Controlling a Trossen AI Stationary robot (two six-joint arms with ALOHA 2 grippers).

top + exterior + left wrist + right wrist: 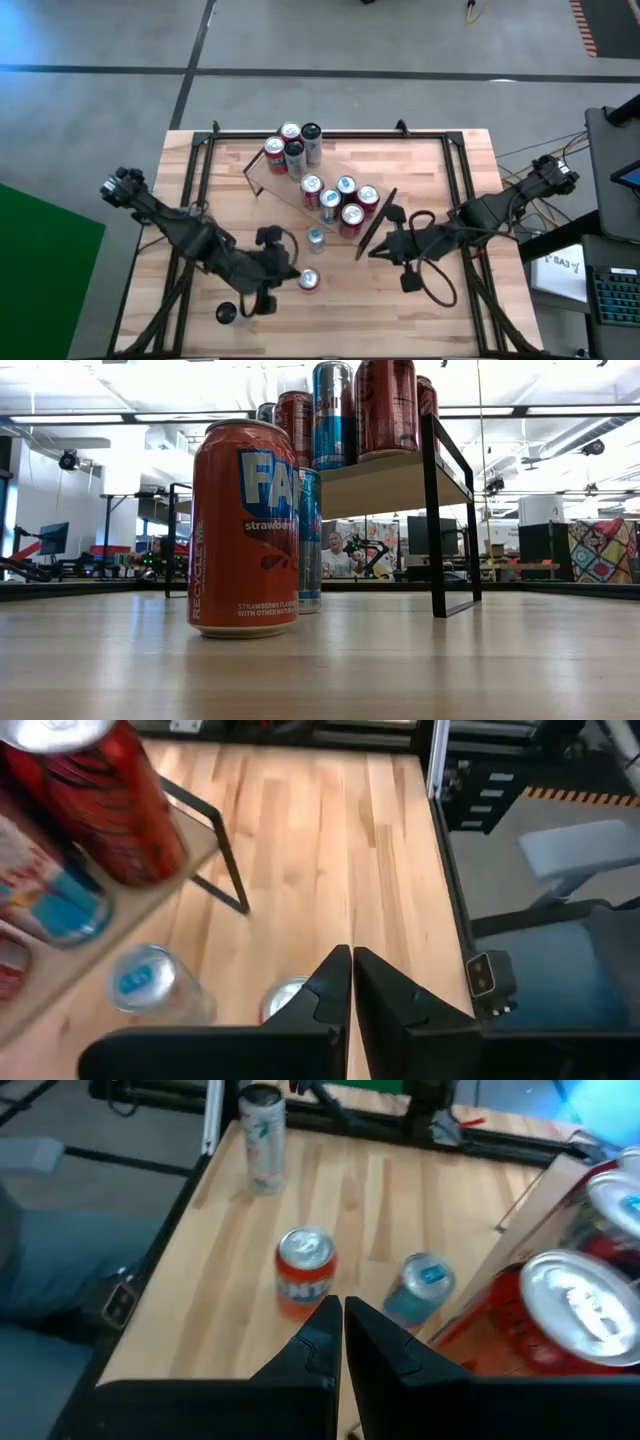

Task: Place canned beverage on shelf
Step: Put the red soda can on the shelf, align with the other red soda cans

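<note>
The shelf (283, 182) stands slantwise at the table's middle, its plank (385, 480) raised on black end frames, with several cans on top. An orange strawberry can (308, 281) (245, 525) stands upright on the tabletop near the front. A slim blue can (316, 238) (425, 1285) stands just beyond it, toward the shelf. My left gripper (293, 272) (352, 962) hovers shut above the table, just left of the orange can. My right gripper (372, 252) (340, 1308) hovers shut by the shelf's right end frame, pointing toward both cans.
A white and green can (262, 1135) (227, 313) stands near the table's front left corner. A black rail (330, 135) frames the table's edges. Bare wood lies at the front right of the table.
</note>
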